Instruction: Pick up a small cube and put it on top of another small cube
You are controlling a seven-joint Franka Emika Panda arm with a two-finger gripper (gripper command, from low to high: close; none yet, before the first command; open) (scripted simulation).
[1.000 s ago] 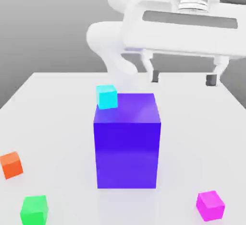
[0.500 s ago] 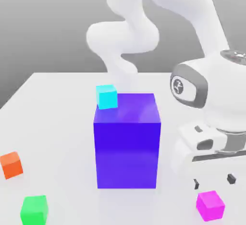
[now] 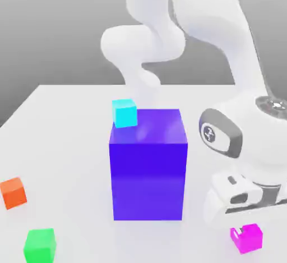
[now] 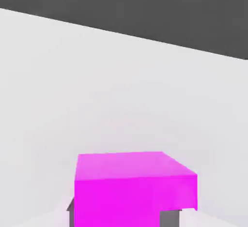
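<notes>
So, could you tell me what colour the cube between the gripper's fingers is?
Magenta-pink: the small cube shows best in the hand view.

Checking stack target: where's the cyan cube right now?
In the exterior view the cyan cube sits on the top of the big blue-violet block, at its far corner on the exterior view's left, mid-table.

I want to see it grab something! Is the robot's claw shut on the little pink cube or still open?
Shut on the pink cube. The gripper sits low over it on the table, and in the hand view its dark fingers press both sides of the cube.
</notes>
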